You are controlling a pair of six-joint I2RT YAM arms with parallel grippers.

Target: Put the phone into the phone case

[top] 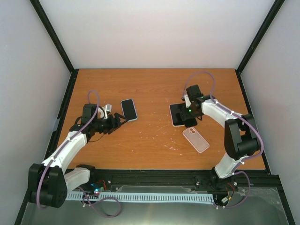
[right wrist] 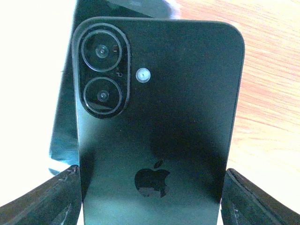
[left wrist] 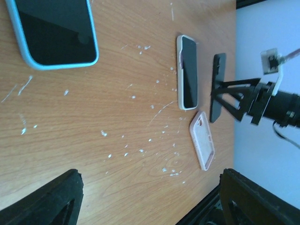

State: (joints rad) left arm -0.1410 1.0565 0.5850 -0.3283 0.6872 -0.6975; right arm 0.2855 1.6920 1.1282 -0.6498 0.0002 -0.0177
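Top view: left fingers [top: 117,122] sit at 9 o'clock on the brown wooden table [top: 154,84]. Their tips are just beside the near edge of a light-blue-cased phone [top: 129,109], which lies screen up. Right fingers [top: 192,112] sit at 3 o'clock, over a white-rimmed phone [top: 175,115] with a dark screen, lying flat. Translucent pink phone case [top: 196,139] lies on the table at 5 o'clock from them, apart and empty.

Left wrist view: left fingers [left wrist: 51,201] are spread wide with only bare table between them. Light-blue-cased phone [left wrist: 56,30] is at 11 o'clock, clear of both tips. White-rimmed phone [left wrist: 188,72] is at 2 o'clock, flat, screen up. Just past it a black smartphone [left wrist: 218,86] is held roughly flat, clamped in the right fingers [left wrist: 236,96]. Can't tell if it touches the table. Translucent pink phone case [left wrist: 202,140] is at 4 o'clock, hollow side up, near the black smartphone but not touching it.

Right wrist view: black smartphone [right wrist: 159,131] fills the frame, back to the camera. Twin lenses are at 11 o'clock, the logo at 6. Right fingers [right wrist: 51,197] press its two long edges at 7 and 5 o'clock. A dark glossy surface [right wrist: 63,117] shows behind it at 9 o'clock; can't tell what it is.
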